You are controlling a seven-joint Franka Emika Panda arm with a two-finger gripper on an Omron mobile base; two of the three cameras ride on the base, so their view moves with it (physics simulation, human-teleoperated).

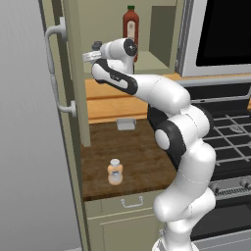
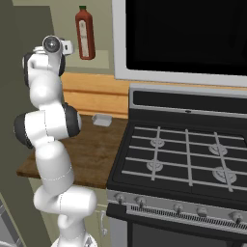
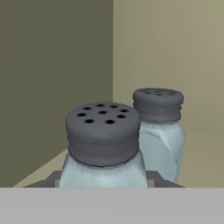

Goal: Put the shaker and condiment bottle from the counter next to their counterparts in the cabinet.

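Pale-blue glass under a grey perforated cap fills the hand view: the shaker (image 3: 103,151) sits right at the end effector (image 3: 104,183), whose dark fingers (image 3: 49,180) press on either side of its body, so the jaws stand narrow and clamped on it. Just beyond and slightly to one side stands the second shaker (image 3: 159,127), upright and close, in the corner of the cabinet (image 3: 57,78).

In the left base view, the end effector (image 1: 92,55) reaches into the open cabinet (image 1: 105,22) at shelf level, with a grey cap (image 1: 96,45) showing just above it. The dark-red bottle (image 1: 130,27) stands upright on the shelf, behind and beside the wrist. Well below the end effector, the condiment bottle (image 1: 115,172) stands upright on the bench (image 1: 142,157), near its front edge. A small grey dish (image 1: 126,124) lies farther back on the bench.

In the right base view, the wrist is raised beside the dark-red bottle (image 2: 85,34), with the dish (image 2: 102,120) on the bench (image 2: 91,154) far below and the stove (image 2: 183,159) off to the side.
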